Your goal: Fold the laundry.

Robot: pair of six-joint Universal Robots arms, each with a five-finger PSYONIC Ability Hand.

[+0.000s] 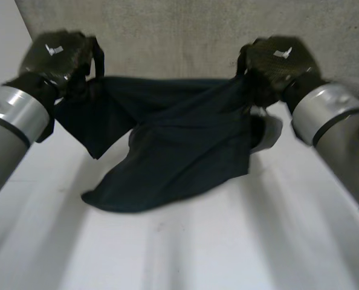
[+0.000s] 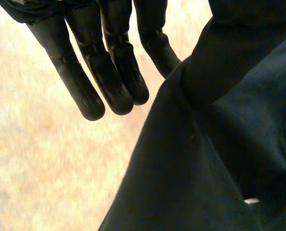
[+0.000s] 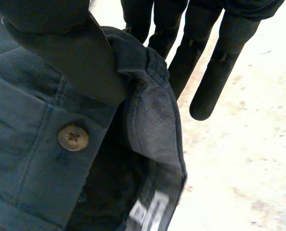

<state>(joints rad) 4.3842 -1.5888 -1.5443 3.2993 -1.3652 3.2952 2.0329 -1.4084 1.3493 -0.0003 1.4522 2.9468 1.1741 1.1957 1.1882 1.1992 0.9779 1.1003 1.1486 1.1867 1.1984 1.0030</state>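
A dark garment (image 1: pixel 179 151) hangs stretched between my two raised hands, and its lower fold trails onto the white table (image 1: pixel 228 241). My left hand (image 1: pixel 55 57) holds its left end. In the left wrist view the left hand (image 2: pixel 109 62) pinches the cloth (image 2: pixel 205 168) between the thumb and the nearest finger, the other fingers straight beside it. My right hand (image 1: pixel 276 60) holds the right end. In the right wrist view the right hand (image 3: pixel 215 72) has its thumb pressed on the garment's (image 3: pixel 37 144) waistband edge, near a brown button (image 3: pixel 73 137) and a white label (image 3: pixel 148 211).
A grey wall (image 1: pixel 167 36) runs along the table's far side, just behind both hands. The white table surface stretches bare in front of the garment toward me.
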